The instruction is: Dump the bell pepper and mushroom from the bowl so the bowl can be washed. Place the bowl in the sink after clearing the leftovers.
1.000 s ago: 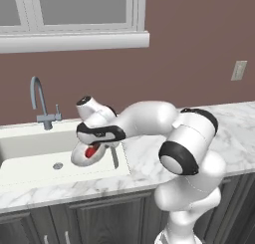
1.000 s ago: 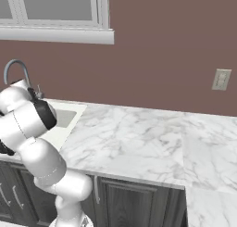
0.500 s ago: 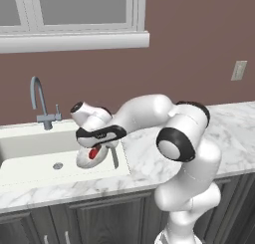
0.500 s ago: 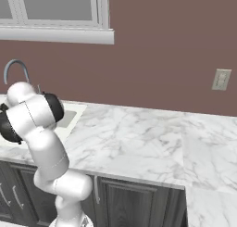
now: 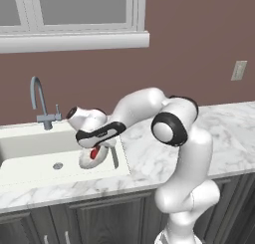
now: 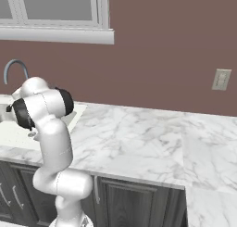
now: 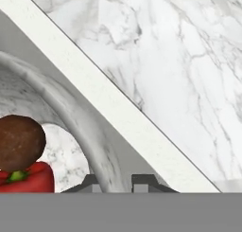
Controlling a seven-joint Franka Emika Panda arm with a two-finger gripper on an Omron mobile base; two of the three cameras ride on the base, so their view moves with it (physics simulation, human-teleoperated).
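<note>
Clenched on the rim of the white bowl point(image 5: 93, 157), the gripper point(image 7: 118, 181) has been holding it over the sink point(image 5: 30, 147), tilting, with the bell pepper point(image 7: 28, 179) and mushroom point(image 7: 20, 142) not yet dumped.

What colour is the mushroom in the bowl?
Dark brown. The mushroom sits on the red pepper inside the bowl; the hand view shows it best.
</note>
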